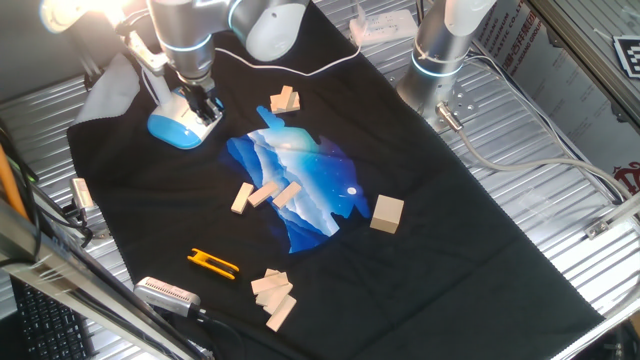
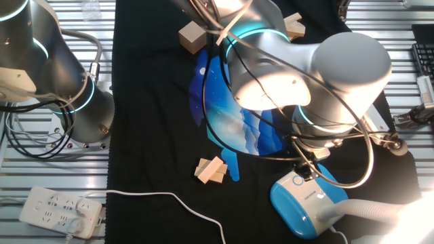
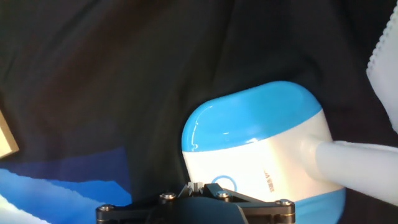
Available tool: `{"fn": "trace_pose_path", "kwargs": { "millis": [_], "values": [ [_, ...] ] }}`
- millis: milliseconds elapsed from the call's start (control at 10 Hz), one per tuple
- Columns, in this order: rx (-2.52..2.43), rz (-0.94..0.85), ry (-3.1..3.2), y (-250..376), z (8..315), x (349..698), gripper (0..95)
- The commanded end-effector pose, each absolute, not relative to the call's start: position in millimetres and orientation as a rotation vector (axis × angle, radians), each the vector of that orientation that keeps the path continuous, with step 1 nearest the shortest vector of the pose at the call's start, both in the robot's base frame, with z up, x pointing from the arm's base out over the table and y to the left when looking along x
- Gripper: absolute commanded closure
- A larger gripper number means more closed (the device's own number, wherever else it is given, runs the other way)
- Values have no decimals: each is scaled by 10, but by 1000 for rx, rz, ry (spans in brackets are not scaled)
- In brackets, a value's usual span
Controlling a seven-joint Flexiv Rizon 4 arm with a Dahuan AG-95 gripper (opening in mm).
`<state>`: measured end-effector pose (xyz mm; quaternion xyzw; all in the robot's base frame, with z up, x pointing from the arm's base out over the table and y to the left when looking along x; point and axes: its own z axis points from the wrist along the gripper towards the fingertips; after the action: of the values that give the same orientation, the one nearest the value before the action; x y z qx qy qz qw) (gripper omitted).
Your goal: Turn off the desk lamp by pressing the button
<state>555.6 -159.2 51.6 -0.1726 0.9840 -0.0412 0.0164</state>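
The desk lamp stands at the far left of the black cloth; its light-blue base [image 1: 176, 130] has a white top face. It also shows in the other fixed view [image 2: 302, 207] and in the hand view [image 3: 249, 127]. The white neck [image 3: 357, 163] leads off to the head, which glows brightly [image 1: 85, 15]. The small ringed button [image 3: 222, 184] sits on the white face and is partly hidden by the hand; it also shows in the other fixed view [image 2: 298, 181]. My gripper [image 3: 198, 185] is right over the base, fingertips together, tips just right of the button.
Wooden blocks [image 1: 285, 100] [image 1: 387, 213] [image 1: 265, 193] [image 1: 273, 295] lie around a blue print [image 1: 300, 185] on the cloth. A yellow clip [image 1: 212, 263] and a brush-like tool [image 1: 168, 292] lie at the front left. A second robot base [image 1: 440, 55] stands at the back.
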Motion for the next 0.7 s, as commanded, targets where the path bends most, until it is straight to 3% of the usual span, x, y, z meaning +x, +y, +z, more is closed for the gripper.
{"fn": "trace_pose_path", "kwargs": {
  "millis": [100, 700],
  "values": [
    [-469, -150, 3095, -1586, 513, 5550, 950],
    [-344, -263, 3121, -1586, 513, 5550, 950]
  ]
}}
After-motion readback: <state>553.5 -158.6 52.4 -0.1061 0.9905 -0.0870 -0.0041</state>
